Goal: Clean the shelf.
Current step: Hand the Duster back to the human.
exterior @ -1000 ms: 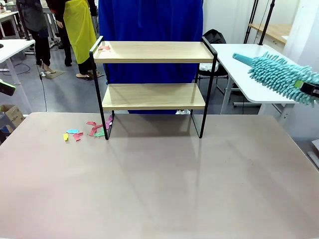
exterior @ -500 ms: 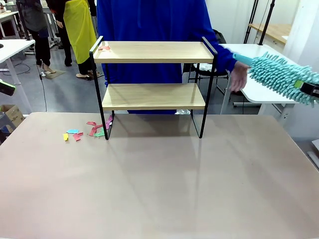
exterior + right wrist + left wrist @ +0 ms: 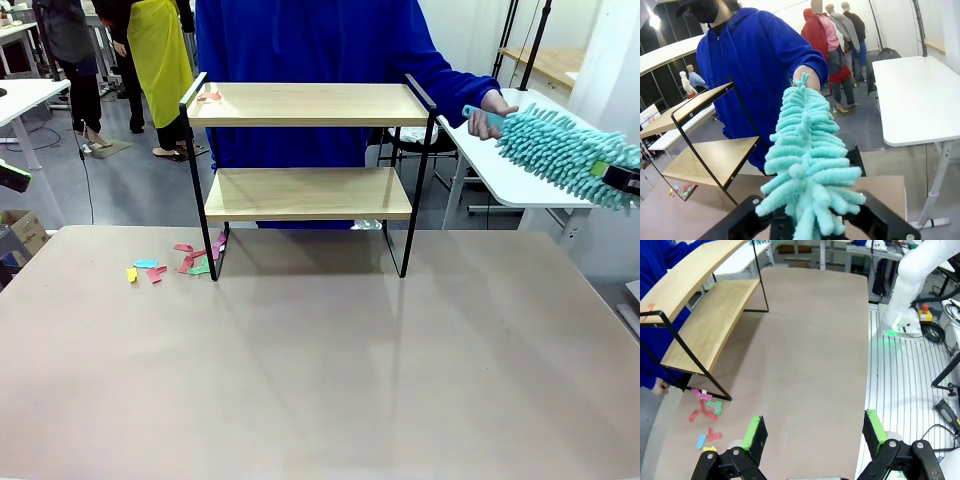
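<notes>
The shelf is standing at the far middle of the worktop, both boards bare except for one small scrap cluster on the top board's left end. About nine coloured paper scraps are lying by its near-left leg, so cleaning looks barely begun. One teal duster is sitting in the right hand, whose grip cannot be told, while the person's hand is grasping its handle. The left hand is standing wide and empty.
</notes>
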You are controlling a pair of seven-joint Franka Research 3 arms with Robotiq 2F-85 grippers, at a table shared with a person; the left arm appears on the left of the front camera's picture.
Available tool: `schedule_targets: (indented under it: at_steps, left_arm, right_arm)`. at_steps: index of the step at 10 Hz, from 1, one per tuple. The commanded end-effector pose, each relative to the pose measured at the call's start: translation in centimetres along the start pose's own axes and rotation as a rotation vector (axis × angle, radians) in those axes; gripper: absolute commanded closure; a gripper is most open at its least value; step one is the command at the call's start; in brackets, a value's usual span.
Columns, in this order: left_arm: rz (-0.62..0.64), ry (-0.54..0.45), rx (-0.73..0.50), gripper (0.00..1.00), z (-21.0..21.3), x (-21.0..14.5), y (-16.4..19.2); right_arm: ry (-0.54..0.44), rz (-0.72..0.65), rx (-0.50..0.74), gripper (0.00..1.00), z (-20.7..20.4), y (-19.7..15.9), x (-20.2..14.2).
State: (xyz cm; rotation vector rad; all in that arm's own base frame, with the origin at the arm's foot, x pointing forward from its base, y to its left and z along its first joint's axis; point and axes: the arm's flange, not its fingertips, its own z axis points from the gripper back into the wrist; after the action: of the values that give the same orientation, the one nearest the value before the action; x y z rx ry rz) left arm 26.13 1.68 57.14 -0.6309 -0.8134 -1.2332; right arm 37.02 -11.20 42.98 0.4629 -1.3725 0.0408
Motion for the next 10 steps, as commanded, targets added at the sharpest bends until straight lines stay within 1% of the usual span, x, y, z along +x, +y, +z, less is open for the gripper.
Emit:
schedule_targets:
  at_steps: [1,2,3,4,6,8,10]
  left_arm:
    - [-0.016,-0.02,-0.01,0.0,0.0,0.2,0.2]
    - [-0.016,-0.02,-0.01,0.0,0.0,0.2,0.2]
    - [-0.016,-0.02,-0.01,0.0,0.0,0.2,0.2]
    - [-0.016,-0.02,-0.01,0.0,0.0,0.2,0.2]
    - [-0.016,-0.02,-0.01,0.0,0.0,0.2,0.2]
    - [-0.016,-0.02,-0.01,0.0,0.0,0.2,0.2]
    - [-0.016,-0.02,-0.01,0.0,0.0,0.2,0.2]
  right_arm:
    - [0.0,0.0,0.0,0.25,0.0,0.0,0.0]
    - [-0.01,0.002,-0.013,0.24,0.0,0.0,-0.1]
    - [-0.012,-0.039,-0.001,0.0,0.1,-0.1,0.1]
    - [-0.029,-0.04,-0.011,0.0,0.2,0.0,0.2]
    - [-0.093,-0.103,0.006,0.0,1.4,0.1,2.5]
    - [-0.219,-0.202,0.067,0.0,4.1,0.6,8.2]
    - [-0.34,-0.307,0.095,0.0,7.1,0.1,13.1]
